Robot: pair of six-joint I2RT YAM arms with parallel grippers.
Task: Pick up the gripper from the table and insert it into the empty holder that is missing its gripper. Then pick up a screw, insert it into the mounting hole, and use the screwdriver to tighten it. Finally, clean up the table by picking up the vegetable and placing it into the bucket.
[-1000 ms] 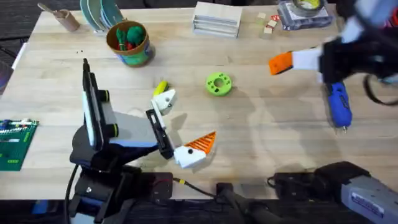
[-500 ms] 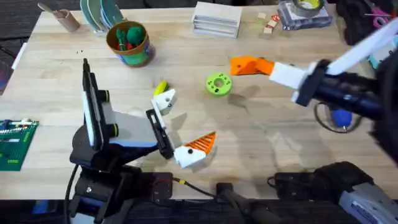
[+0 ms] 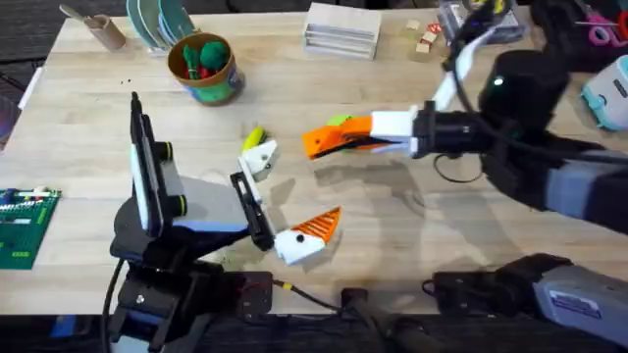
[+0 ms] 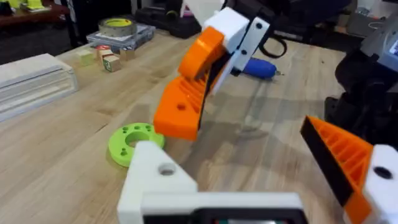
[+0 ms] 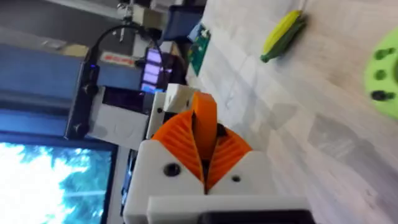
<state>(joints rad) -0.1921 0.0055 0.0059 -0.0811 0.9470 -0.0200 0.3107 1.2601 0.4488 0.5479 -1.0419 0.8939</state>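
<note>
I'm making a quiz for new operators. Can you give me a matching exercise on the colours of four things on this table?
Things:
1. vegetable
2. bucket
3. screwdriver
4. ring

Colours:
A. bright blue
B. yellow with a green end
C. orange-yellow rim, green-blue sides
D. bright green

Pairs: 1-B, 2-C, 3-A, 4-D

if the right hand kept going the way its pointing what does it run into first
Likely the left arm's white finger block, with the vegetable just beside that line. The right hand points across the table toward them, fingers shut. Height is unclear; it might pass above.
</note>
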